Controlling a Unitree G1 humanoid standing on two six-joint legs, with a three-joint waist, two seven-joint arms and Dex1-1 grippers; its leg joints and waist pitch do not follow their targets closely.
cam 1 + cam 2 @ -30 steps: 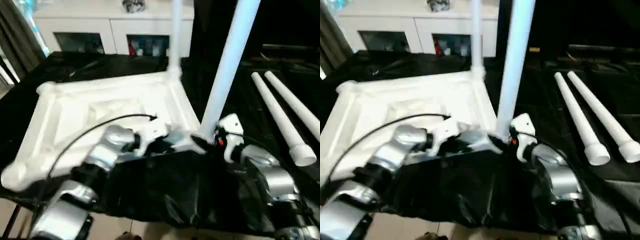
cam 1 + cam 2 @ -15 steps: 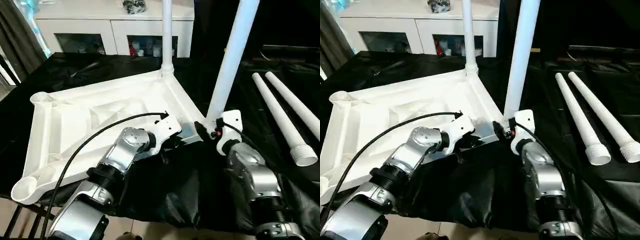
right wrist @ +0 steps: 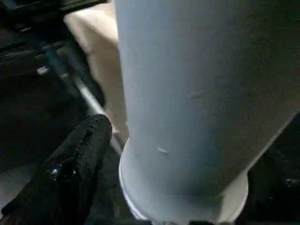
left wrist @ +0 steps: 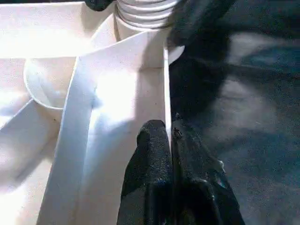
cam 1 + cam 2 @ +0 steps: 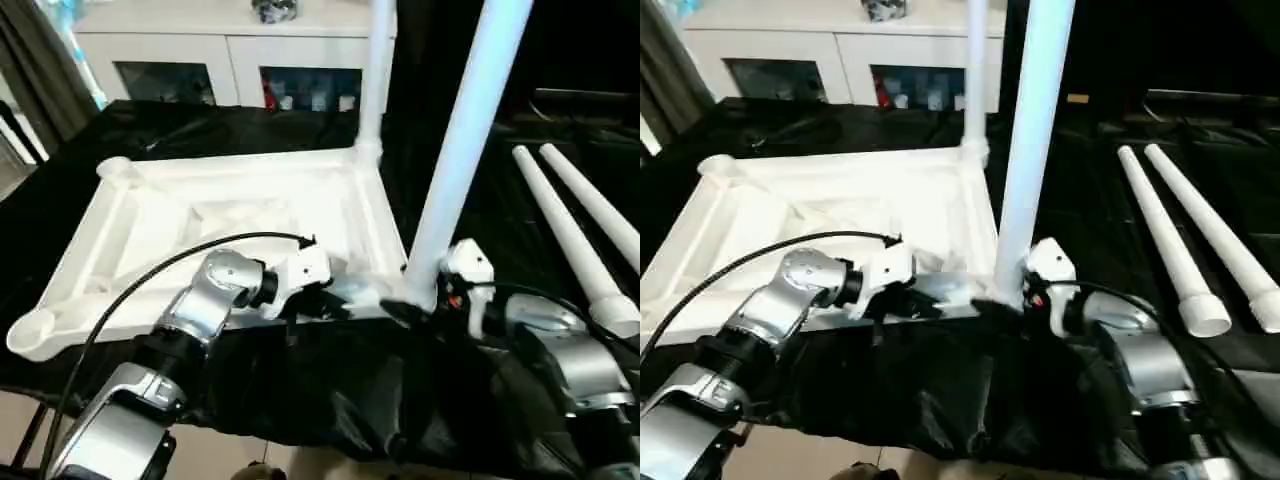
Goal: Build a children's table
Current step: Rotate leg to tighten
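The children's table's white tabletop [image 5: 240, 170] lies ribbed side up on the black work table. One leg [image 5: 377, 70] stands upright in its far right corner socket. A second leg [image 5: 465, 150] stands in the near right socket. My left gripper [image 4: 169, 129] is shut on the thin wall [image 4: 166, 84] of the tabletop's near rim, just left of that corner. My right gripper [image 5: 415, 300] is at the base of the near leg [image 3: 201, 93]. It is open, and one black finger [image 3: 79, 154] stands slightly off the tube. The other finger is hidden behind the leg.
Two loose white legs [image 5: 560, 235] [image 5: 600, 205] lie side by side on the black cover at the right. A white glass-door cabinet [image 5: 230, 60] stands behind the table. The black cover [image 5: 350, 390] hangs in folds over the near edge. A black cable [image 5: 150, 280] arcs over my left forearm.
The whole view has barely shifted, so the camera hardly moved. Both grippers stay at the tabletop's near right corner, the left still pinching the rim, the right still at the leg's base.
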